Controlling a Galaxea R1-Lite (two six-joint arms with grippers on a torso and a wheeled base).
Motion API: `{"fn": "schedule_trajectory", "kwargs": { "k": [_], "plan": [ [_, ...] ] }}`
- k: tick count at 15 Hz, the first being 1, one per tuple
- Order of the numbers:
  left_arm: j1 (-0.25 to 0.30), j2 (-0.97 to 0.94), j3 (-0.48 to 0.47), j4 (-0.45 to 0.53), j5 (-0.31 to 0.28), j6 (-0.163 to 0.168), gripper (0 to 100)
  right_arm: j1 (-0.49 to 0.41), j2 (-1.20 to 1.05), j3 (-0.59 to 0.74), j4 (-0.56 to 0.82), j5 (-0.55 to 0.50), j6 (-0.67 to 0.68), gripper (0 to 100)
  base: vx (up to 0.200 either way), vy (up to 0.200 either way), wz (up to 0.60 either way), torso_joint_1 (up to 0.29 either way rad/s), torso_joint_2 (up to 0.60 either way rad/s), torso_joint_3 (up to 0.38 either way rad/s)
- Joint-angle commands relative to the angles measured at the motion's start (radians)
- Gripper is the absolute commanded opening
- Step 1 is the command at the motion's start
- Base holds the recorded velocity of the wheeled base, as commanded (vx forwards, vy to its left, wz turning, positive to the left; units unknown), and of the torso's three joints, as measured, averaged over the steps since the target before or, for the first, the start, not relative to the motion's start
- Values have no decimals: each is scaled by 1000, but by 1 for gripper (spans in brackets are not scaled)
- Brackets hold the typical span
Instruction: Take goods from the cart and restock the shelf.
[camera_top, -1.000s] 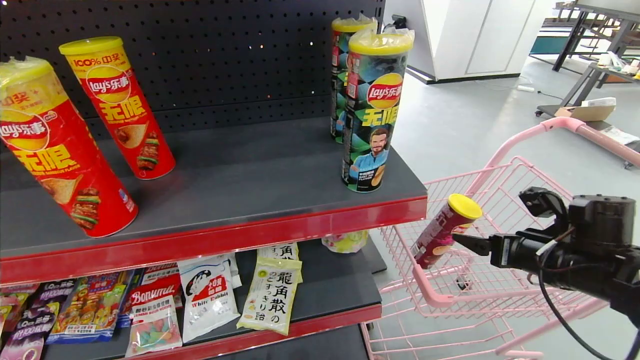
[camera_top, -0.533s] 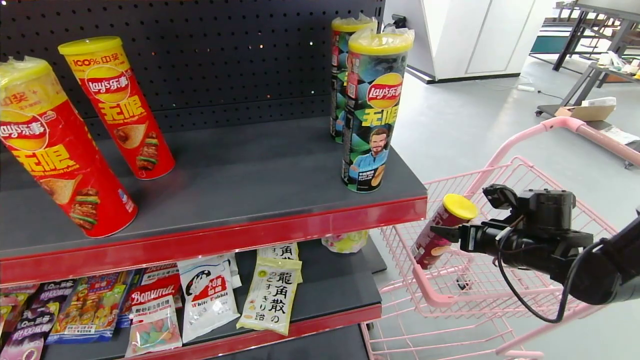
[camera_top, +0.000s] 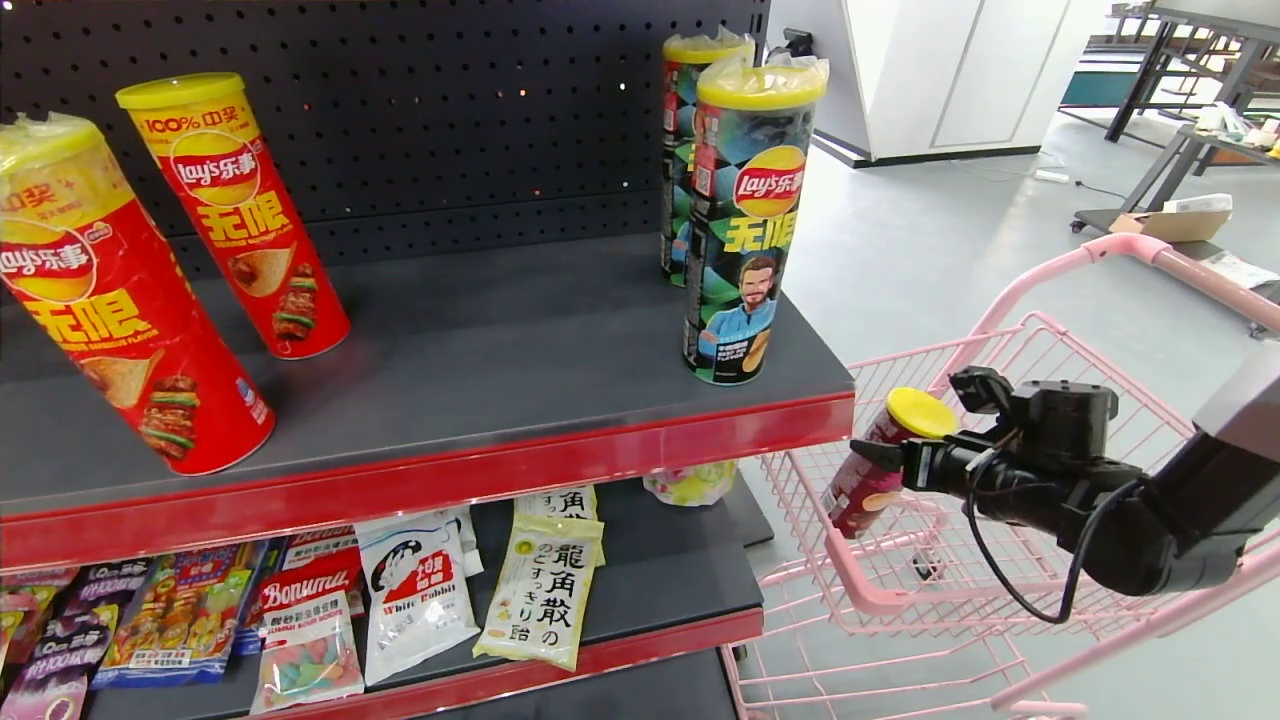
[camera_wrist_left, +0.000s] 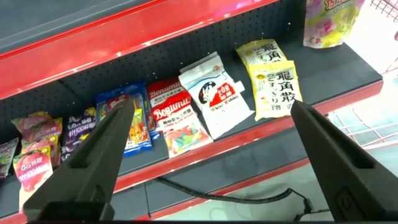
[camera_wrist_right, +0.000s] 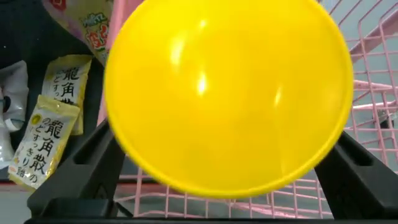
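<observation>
We log the left claw (camera_wrist_left: 211, 104) spread wide and empty, facing the lower tier. On the upper shelf (camera_top: 500, 330), red cans (camera_top: 120, 300) stand at the left end and dark cans (camera_top: 750, 230) at the right end, with bare board between. Right of the shelf, the pink cart (camera_top: 860, 590) holds the chip can (camera_top: 858, 495). It leans on the cart's shelf-side wall, long axis tilted, yellow lid uppermost. The right claw (camera_top: 910, 415) is open, fingers astride the can just below the lid, crosswise to its axis. We cannot tell whether the pads touch. We judge the right arm far nearer; closing comes next.
</observation>
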Motion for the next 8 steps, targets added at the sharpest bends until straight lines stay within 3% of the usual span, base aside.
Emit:
{"fn": "schedule_trajectory", "kwargs": {
  "k": [1,5,6,8],
  "plan": [
    [0,3,0,0,1,-1,100,-3,50,-7,-8,3,6,100,0,0,0,0,0,0],
    [0,18,-1,-1,1,0,100,2,89,-68,-8,3,9,100,0,0,0,0,0,0],
    [0,18,-1,0,1,0,100,2,104,-94,-8,4,12,0,0,0,0,0,0,0],
    [0,18,-3,-1,1,0,100,5,112,-102,-8,4,16,0,0,0,0,0,0,0]
  ]
}}
